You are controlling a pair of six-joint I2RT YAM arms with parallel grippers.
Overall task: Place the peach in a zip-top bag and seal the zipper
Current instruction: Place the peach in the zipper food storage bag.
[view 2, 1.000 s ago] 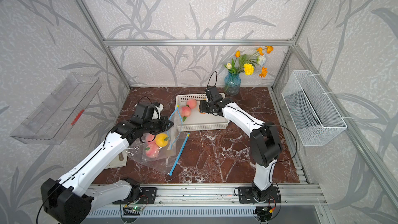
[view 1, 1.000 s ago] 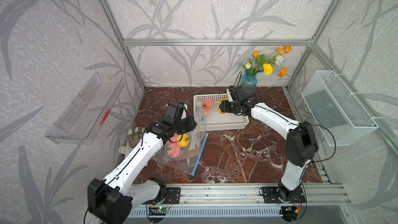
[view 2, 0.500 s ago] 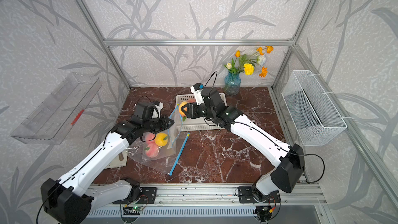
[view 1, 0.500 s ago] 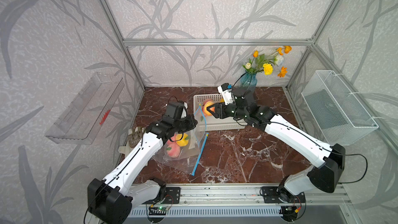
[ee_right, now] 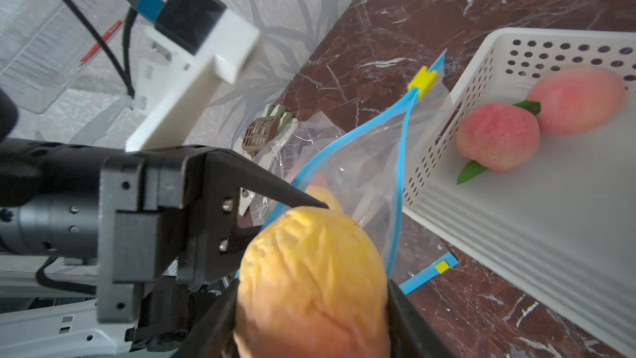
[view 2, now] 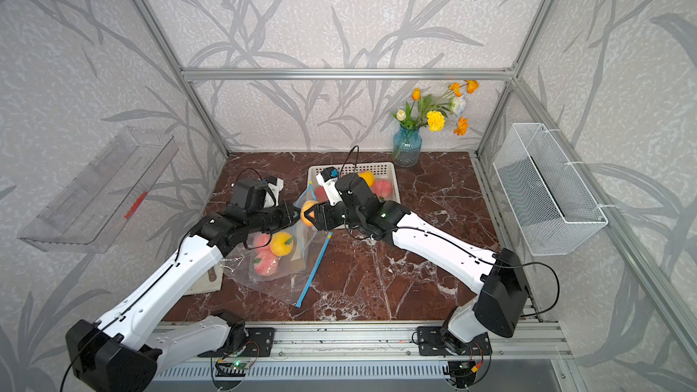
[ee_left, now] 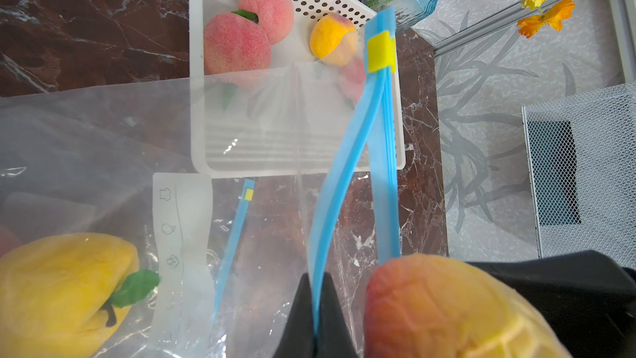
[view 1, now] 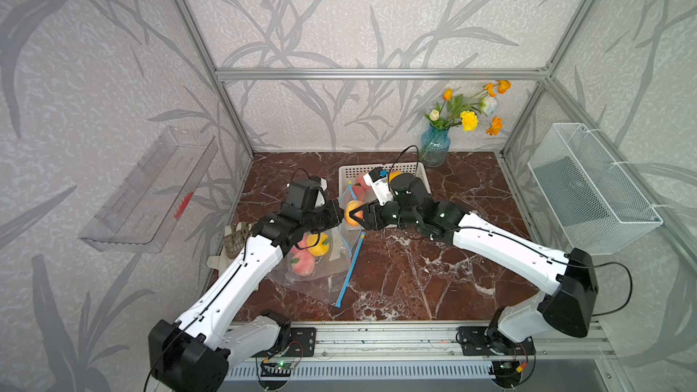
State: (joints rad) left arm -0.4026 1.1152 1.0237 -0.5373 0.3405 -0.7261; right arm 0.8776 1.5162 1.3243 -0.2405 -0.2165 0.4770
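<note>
The peach (ee_right: 311, 270) sits clamped between the fingers of my right hand (view 1: 355, 216), which are held apart by its width. It hangs right at the open mouth of the zip-top bag (view 1: 324, 277), above the counter (view 1: 415, 277). My left hand (ee_left: 315, 304) is pinched fully closed on one side of the bag's blue zipper strip (ee_left: 344, 173), lifting that edge so the mouth gapes. The yellow slider (ee_right: 422, 80) sits at the strip's far end. Lower down, behind the clear plastic, lie a yellow peach (view 1: 318, 245) and two pink peaches (view 1: 301, 265). Just behind the bag stands the white perforated basket (ee_right: 447, 153) holding three pink peaches (ee_right: 497, 137) and a yellow one, with a blue glass vase (view 1: 433, 147) of flowers beyond it.
</note>
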